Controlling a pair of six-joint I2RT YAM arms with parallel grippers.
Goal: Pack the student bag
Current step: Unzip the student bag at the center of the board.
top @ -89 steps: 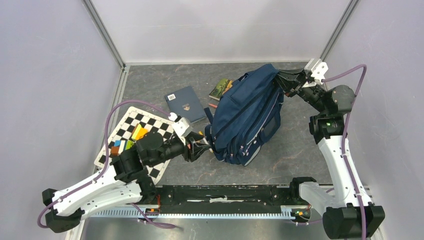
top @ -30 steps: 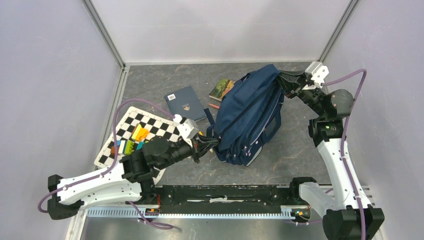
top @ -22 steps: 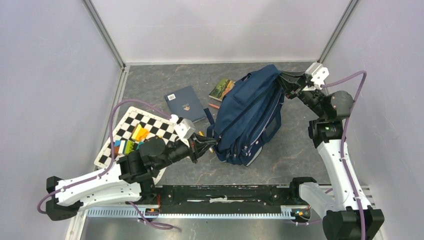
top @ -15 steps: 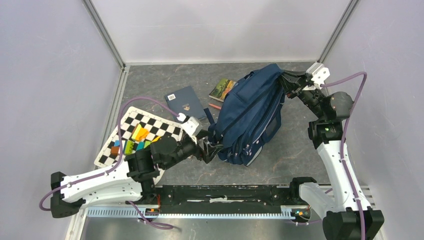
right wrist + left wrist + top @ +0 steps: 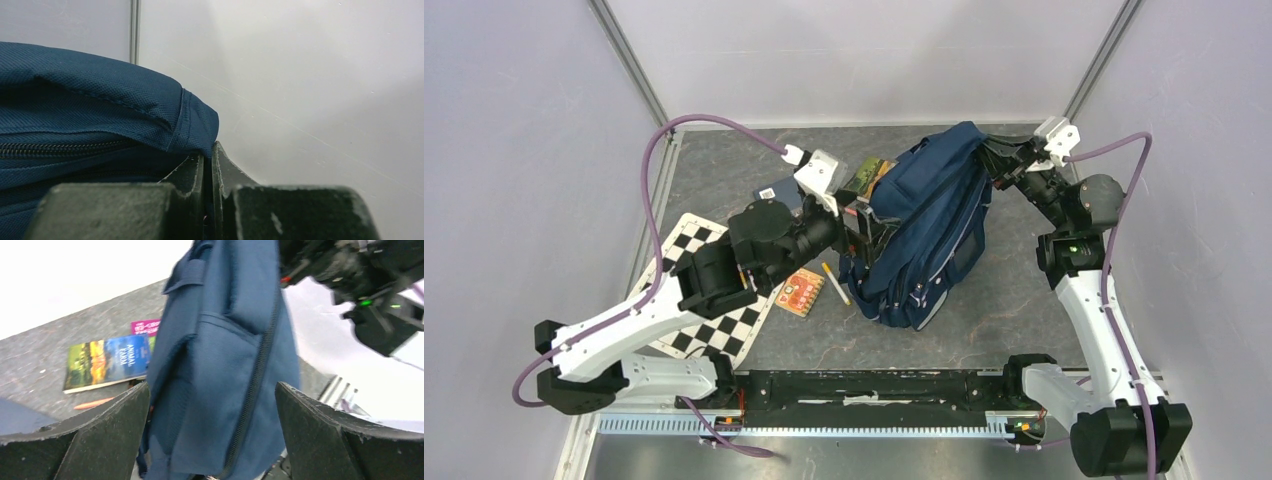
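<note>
Checkerboard (image 5: 722, 330), orange notebook (image 5: 800, 292), pencil (image 5: 835, 284), paperback (image 5: 107, 362) lie scattered

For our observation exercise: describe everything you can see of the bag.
The bag is a large navy backpack of woven fabric, with a dark zip, front pockets and pale stripes. It stands tilted on the grey table, and its top corner is pinched in the shut right tool. The open left tool faces its side, but whether it touches the bag cannot be told.
</note>
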